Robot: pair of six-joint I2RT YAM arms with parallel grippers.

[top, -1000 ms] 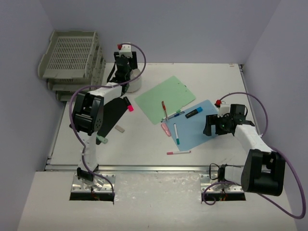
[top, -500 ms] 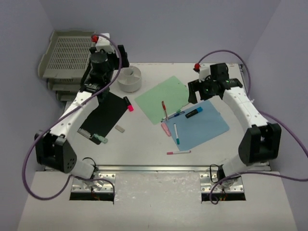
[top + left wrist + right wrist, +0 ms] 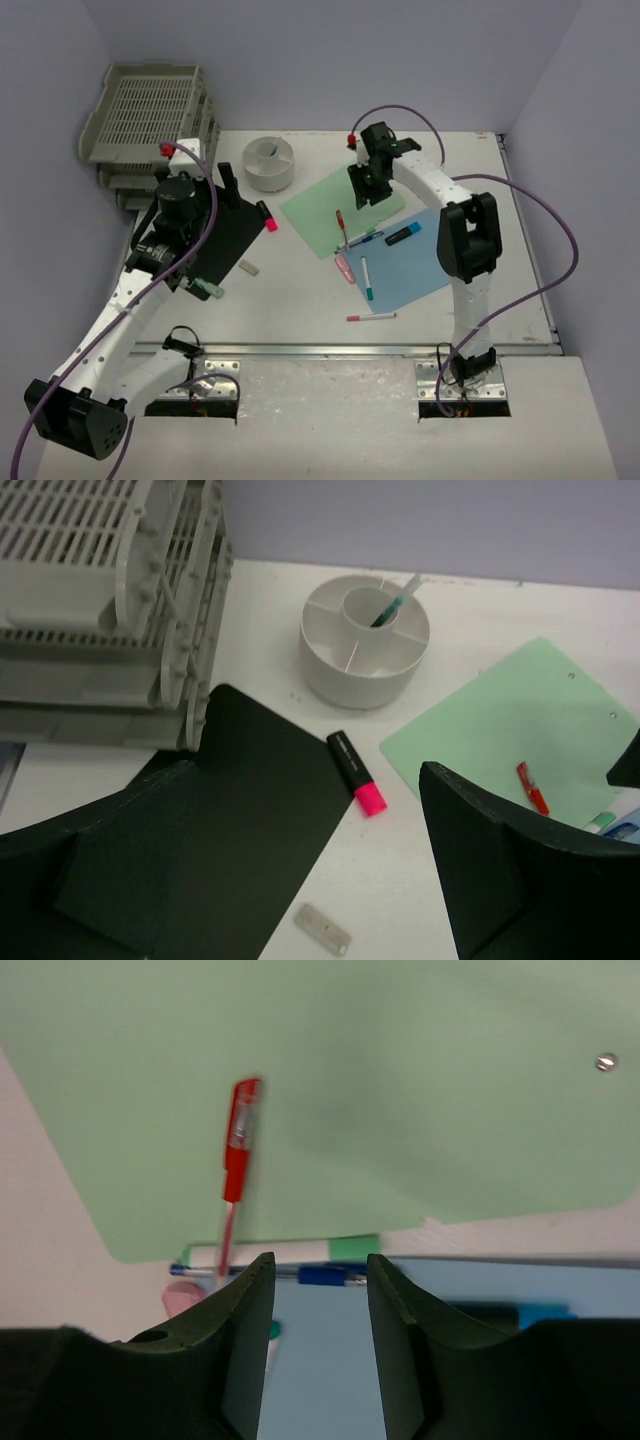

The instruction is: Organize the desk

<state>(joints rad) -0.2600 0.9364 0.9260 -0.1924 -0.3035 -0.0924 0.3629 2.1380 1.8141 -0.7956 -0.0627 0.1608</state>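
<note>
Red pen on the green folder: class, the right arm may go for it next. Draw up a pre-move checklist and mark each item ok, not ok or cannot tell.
1. Right gripper empty, jaws apart: ok.
2. Red pen in plain sight on the green folder: ok.
3. Pen centred between the jaws: not ok; in the right wrist view it lies left of the gap.
4. Pen tip clear of the blue pen: cannot tell.
5. Round organiser has free compartments: ok.
6. Left gripper away from the pen, over the black sheet: ok.
</note>
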